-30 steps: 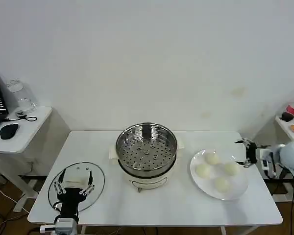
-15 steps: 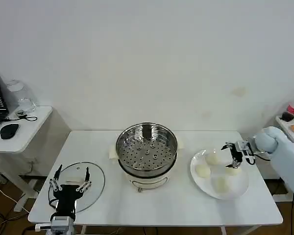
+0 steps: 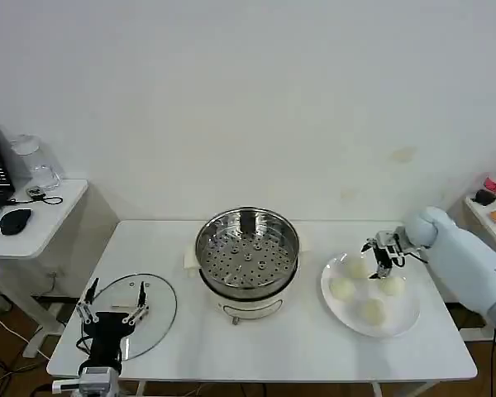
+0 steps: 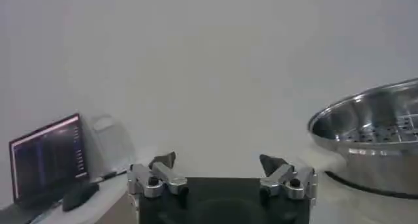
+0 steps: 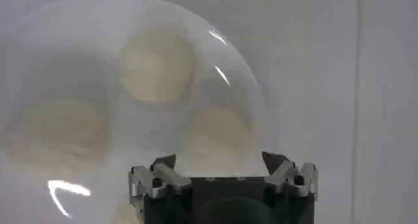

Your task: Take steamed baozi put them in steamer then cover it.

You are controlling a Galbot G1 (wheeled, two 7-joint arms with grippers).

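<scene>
Baozi (image 3: 357,268) lie plated beneath the spread-fingered right hand (image 3: 379,254).

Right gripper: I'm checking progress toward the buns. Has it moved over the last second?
Yes. The right gripper has moved toward the steamer, from outside the plate's far edge to above the baozi, open.

Four steamed baozi (image 3: 358,269) lay on one plate (image 3: 403,319) beneath the right gripper (image 3: 377,255); one steamer (image 3: 247,252), one cover (image 3: 153,299), perhaps one mouse (image 3: 15,221).
</scene>
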